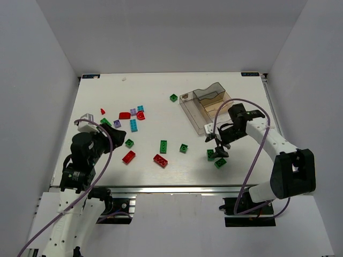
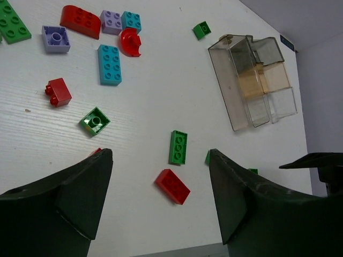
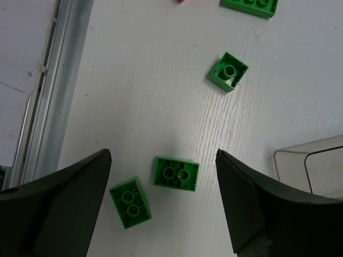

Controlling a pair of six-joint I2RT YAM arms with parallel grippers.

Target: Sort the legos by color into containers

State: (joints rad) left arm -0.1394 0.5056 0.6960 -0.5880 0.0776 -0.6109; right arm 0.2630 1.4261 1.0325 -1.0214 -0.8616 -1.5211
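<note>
**Item:** legos (image 1: 160, 160), a loose lot in green, red, cyan and light purple, all lying on the white table (image 1: 161, 85).

**Where they lie:**
- A mixed cluster (image 1: 133, 125) sits at ten o'clock of the table.
- Reds and greens are strewn through the centre.
- A lone green (image 1: 173, 97) lies at twelve o'clock.
- A green brick (image 3: 176, 173) and its green neighbour (image 3: 130, 202) lie at four o'clock, near the front edge. In the right wrist view both lie studs down.

**Receptacle:** one clear, brownish tray (image 1: 195, 110) at two o'clock, divided into a long section and smaller ones. No brick shows inside it.

**Right gripper** (image 3: 162, 155): it hangs over the green pair with its jaws spread wide and nothing in them. The green brick lies on the table in the gap below them. The neighbour lies just beside it, at its four o'clock.

**Left gripper** (image 2: 158, 158): at nine o'clock, above the table, with its jaws likewise apart and empty.

**Step in hand, by my reckoning:** the first pick of a green piece, with the sorting not yet begun.

**Next move:**
- Centre the right jaws on the green brick and descend to the table.
- Close across its narrower sides without nudging the neighbour.
- Carry the brick toward one o'clock to a tray compartment kept for green.
</note>
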